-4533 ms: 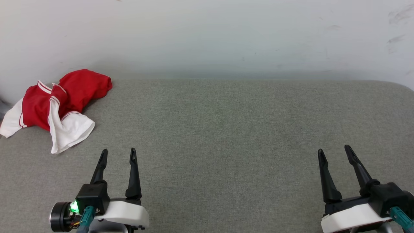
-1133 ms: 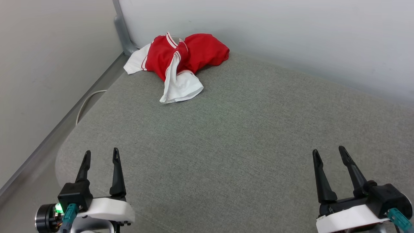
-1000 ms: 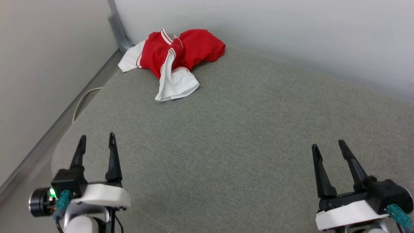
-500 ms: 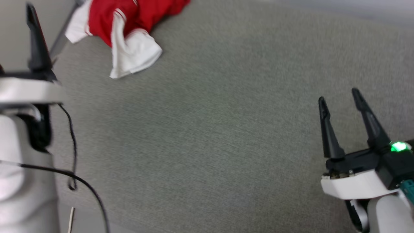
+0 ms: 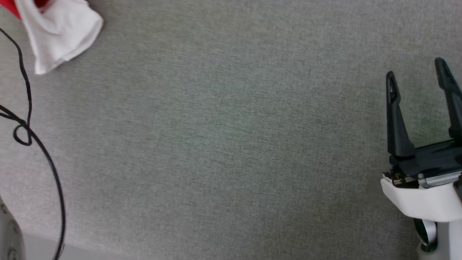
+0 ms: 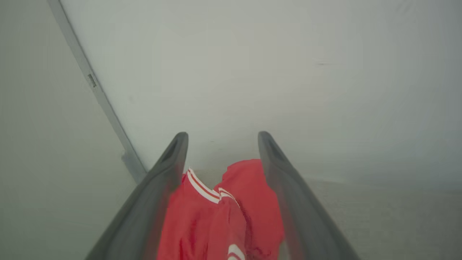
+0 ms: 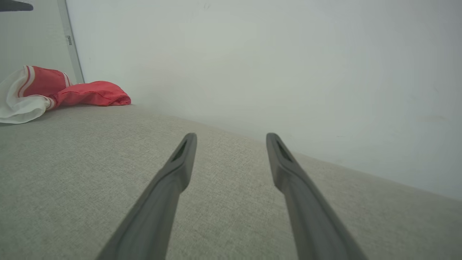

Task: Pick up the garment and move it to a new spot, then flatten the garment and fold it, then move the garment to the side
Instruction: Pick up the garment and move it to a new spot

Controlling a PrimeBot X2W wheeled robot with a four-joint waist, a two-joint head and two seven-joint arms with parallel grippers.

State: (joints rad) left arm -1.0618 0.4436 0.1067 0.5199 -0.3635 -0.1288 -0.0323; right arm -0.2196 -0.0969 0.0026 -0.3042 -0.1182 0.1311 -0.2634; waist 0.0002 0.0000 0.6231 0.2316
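Your left gripper [image 6: 220, 139] has its two long dark fingers spread wide and nothing is clamped between them. In its wrist view, the crumpled red jersey T-shirt with white sleeves and striped trim [image 6: 216, 216] shows in the gap between the fingers, at the far left of the grey woven fabric surface [image 5: 231, 144]. The fingers are well above the table and do not touch the cloth.

The shirt lies bunched in the corner, close against the pale wall [image 7: 252, 54] and next to a grey vertical strip [image 6: 101, 101] where two walls meet. In the head view, one white sleeve reaches into the top left corner with a little red above it. A thin black cable [image 5: 27, 130] loops down the left edge of that view (it belongs to the arm, not the shirt).

Your right gripper [image 5: 415, 68] hangs over bare fabric at the right, well apart from the shirt. Its fingers are also fully spread and hold nothing. In its wrist view the shirt sits far off to the left, against the wall.
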